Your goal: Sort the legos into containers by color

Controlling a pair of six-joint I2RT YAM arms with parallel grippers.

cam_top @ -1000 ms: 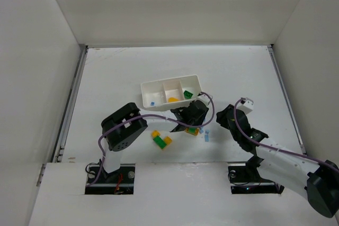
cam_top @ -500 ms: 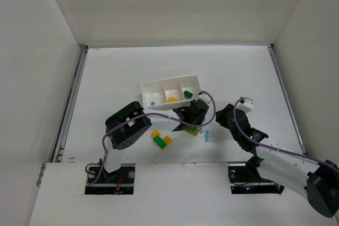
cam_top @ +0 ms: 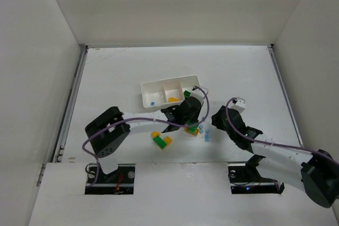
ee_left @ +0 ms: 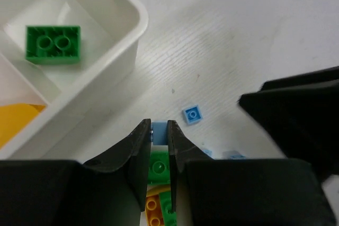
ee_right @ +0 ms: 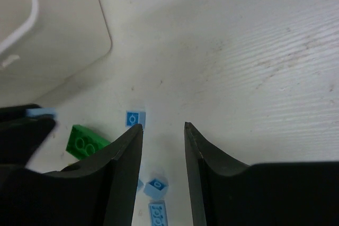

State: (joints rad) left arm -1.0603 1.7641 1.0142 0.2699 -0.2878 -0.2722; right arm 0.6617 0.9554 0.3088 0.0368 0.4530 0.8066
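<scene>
Left gripper (ee_left: 159,127) is pinching a pale blue lego (ee_left: 159,132) at 5 o'clock off the tray (ee_left: 139,35). Right gripper (ee_right: 163,129) is hovering, jaws parted, empty.

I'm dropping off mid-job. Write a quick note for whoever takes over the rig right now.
Left gripper: shut on a pale blue brick, beside the tray.
Right gripper: open, empty, low over loose blue bricks.
Done: the tray holds a blue piece, a yellow piece and a green brick, each in its own compartment.
Left: drop the held brick with the blue, then sort the green and yellow bricks and the blue ones on the table.
</scene>
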